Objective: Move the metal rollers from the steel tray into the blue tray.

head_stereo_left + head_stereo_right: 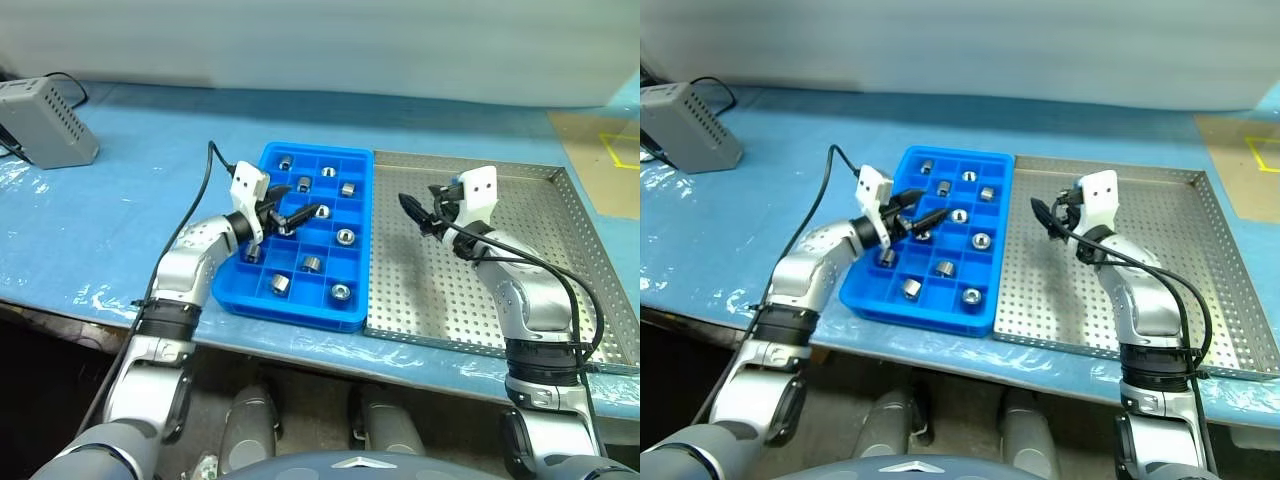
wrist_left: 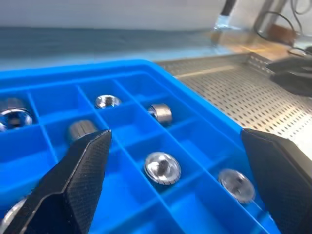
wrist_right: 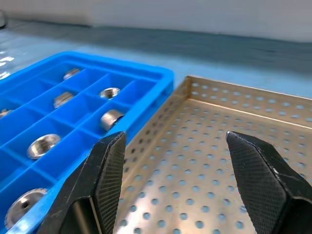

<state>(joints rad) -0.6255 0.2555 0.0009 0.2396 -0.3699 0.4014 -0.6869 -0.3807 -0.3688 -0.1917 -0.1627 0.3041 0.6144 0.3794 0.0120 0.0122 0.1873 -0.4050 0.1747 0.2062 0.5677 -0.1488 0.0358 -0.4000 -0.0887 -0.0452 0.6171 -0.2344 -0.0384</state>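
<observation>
The metal rollers (image 1: 345, 237) lie scattered one to a compartment in the blue tray (image 1: 368, 240), which sits touching the left edge of the steel tray (image 1: 560, 250) on the blue-covered table (image 1: 120, 220). The steel tray's perforated floor looks bare, though the right arm hides part of it. The left gripper (image 1: 288, 212) hovers over the blue tray, fingers spread and holding nothing. The right gripper (image 1: 418, 215) hangs over the steel tray near its left side, also spread and empty. A grey box (image 1: 45, 122) stands far left.
</observation>
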